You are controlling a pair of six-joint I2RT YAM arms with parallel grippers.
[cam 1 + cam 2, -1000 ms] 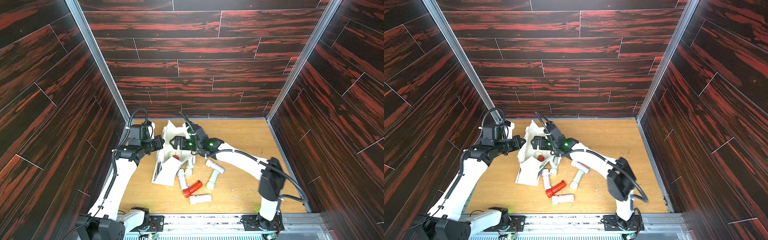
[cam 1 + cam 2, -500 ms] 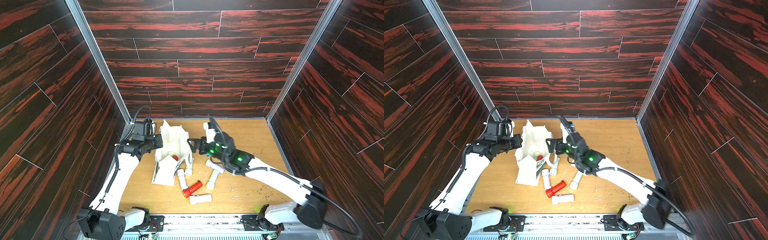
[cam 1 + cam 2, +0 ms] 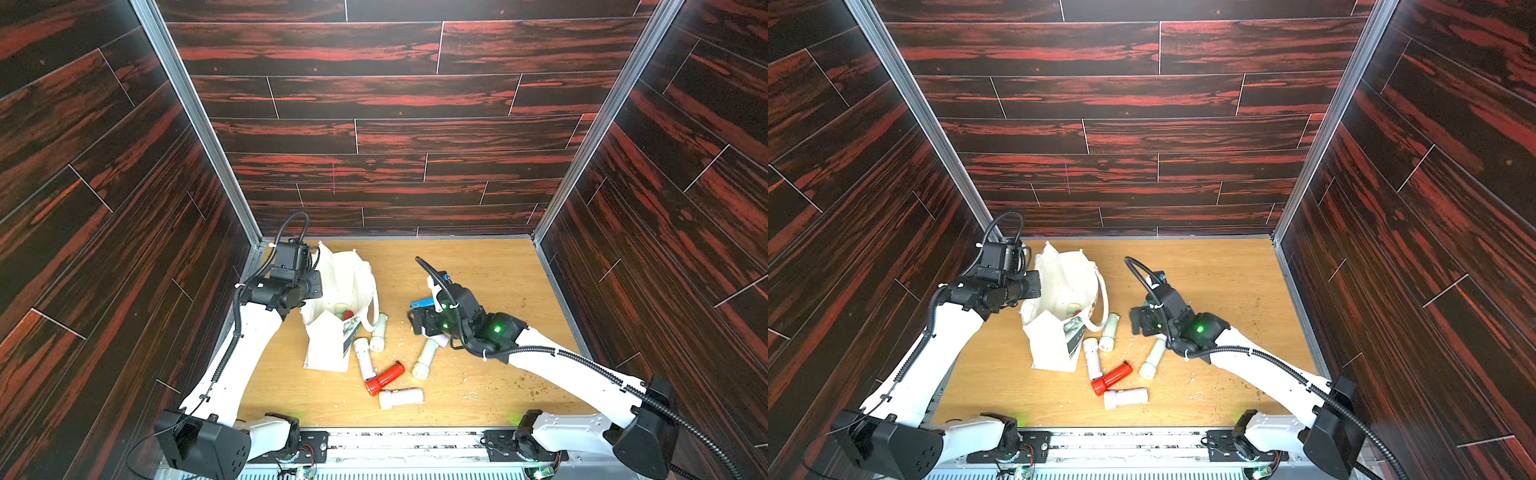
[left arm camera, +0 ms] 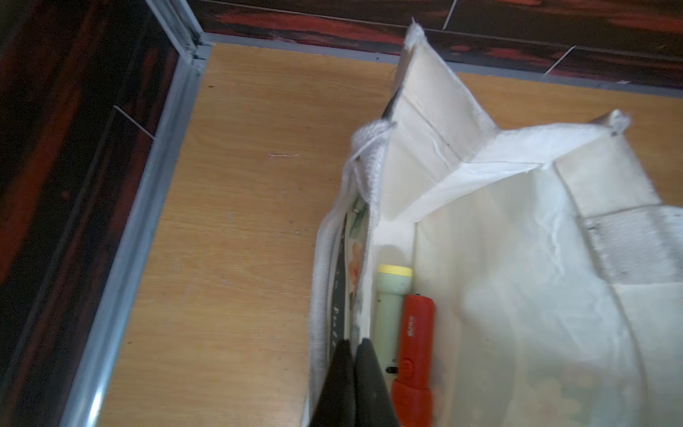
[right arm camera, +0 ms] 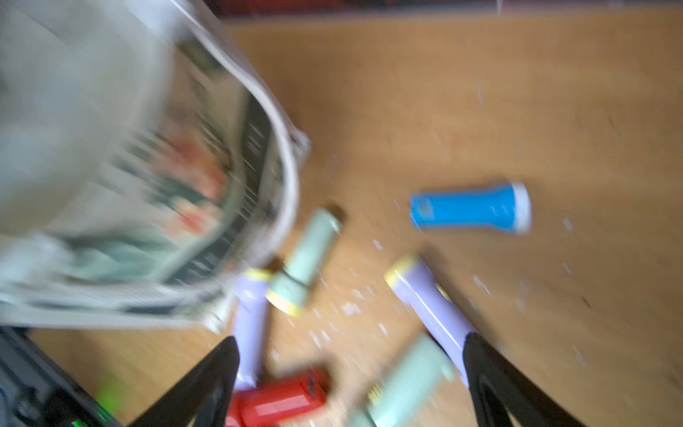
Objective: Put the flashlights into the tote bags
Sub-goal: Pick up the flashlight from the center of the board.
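Bag-holding step, next pick pending: left gripper (image 4: 354,345) clenched on the tote bag (image 4: 499,240) rim, propping the mouth open. Inside, just past its fingertips, lie a red flashlight (image 4: 415,332) and a pale flashlight (image 4: 391,295). Over the loose flashlights, right gripper (image 5: 349,338) spread wide, empty; lilac flashlight (image 5: 432,307) by one finger, blue flashlight (image 5: 469,209) beyond the tips. Next, likely: descend, straddle one barrel crosswise, close.

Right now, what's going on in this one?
The left gripper is pinched shut on the rim of the tote bag, holding its mouth open; a pale green flashlight and a red flashlight lie inside. The right gripper hangs open and empty above loose flashlights on the table, the blue flashlight among them.
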